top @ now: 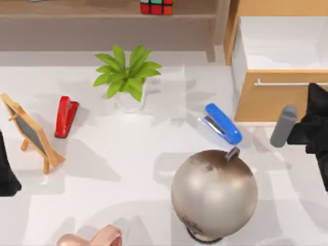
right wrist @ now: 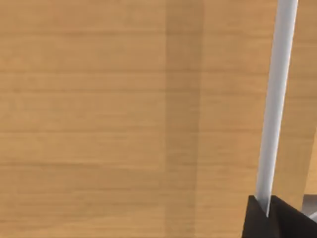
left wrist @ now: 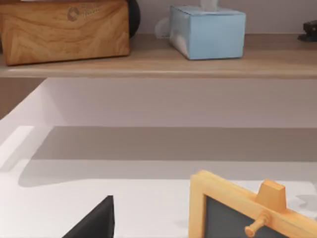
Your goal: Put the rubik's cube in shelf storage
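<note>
The rubik's cube (top: 156, 6) sits on the board of the shelf storage (top: 77, 15) at the back of the table, its red and green squares showing at the top view's edge. The shelf's upright post (top: 221, 25) stands just right of it. Neither gripper is near the cube. My left gripper (top: 6, 174) is parked at the table's left edge, beside a small blackboard easel (top: 31, 132). My right gripper (top: 313, 125) is at the far right, close against the front of the light-orange drawer cabinet (top: 266, 100), with its silver bar handle (right wrist: 275, 99) running right past the gripper.
The cabinet's drawer (top: 282, 43) stands pulled open. On the table are a potted plant (top: 127, 74), a red stapler (top: 65, 116), a blue stapler (top: 223, 123), a large globe (top: 214, 193) and a pink object (top: 95, 238). A wooden box (left wrist: 64, 29) and a blue tissue box (left wrist: 208, 30) sit on the shelf.
</note>
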Robot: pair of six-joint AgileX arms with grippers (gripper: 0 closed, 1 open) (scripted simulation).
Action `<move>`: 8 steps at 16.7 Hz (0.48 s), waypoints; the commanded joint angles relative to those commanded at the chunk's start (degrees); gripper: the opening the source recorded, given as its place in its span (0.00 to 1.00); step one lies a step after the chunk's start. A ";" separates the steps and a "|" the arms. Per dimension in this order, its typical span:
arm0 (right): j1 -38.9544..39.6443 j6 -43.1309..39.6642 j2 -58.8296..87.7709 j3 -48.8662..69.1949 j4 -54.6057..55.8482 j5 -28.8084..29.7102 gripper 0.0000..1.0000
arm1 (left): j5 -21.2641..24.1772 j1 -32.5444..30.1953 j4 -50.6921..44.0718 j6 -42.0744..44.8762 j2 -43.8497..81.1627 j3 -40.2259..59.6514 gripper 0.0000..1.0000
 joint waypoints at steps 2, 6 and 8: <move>-0.51 -0.01 0.56 1.83 -1.25 -0.51 0.00 | 0.00 0.00 0.00 0.00 0.00 0.00 1.00; -1.52 -0.12 1.96 5.14 -4.00 -1.52 0.00 | 0.00 0.00 0.00 0.00 0.00 0.00 1.00; -2.03 -0.13 2.50 6.92 -5.23 -2.02 0.00 | 0.00 0.00 0.00 0.00 0.00 0.00 1.00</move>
